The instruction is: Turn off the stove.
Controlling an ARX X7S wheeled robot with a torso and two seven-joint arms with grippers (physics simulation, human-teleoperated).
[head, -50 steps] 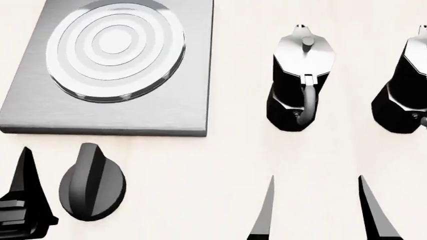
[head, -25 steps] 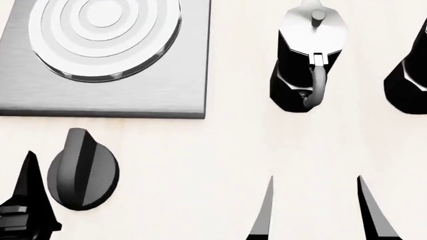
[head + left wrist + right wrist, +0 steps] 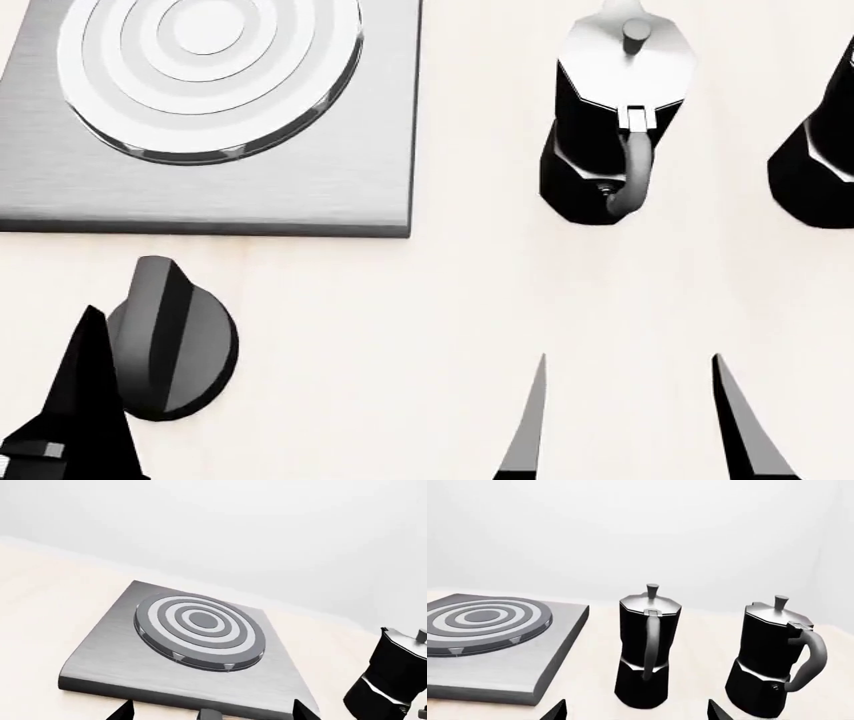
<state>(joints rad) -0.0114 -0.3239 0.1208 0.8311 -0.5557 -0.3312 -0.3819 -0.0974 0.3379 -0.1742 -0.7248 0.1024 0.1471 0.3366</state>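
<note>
One stove [image 3: 267, 170] occupies the upper left of the head view, its single black knob [image 3: 171, 340] separate at lower left. Two moka pots [image 3: 617, 125] [image 3: 821, 160] stand at upper right. Left gripper [image 3: 80, 420] sits just beside the knob, finger state indeterminable; right gripper [image 3: 634, 420] fingers spread, holding nothing.

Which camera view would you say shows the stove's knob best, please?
The head view: the knob shows almost whole from above, in front of the slab, with the left gripper's fingertip overlapping its edge. The left wrist view shows only the slab and burner, perhaps a sliver of the knob; the right wrist view shows none of it.
</note>
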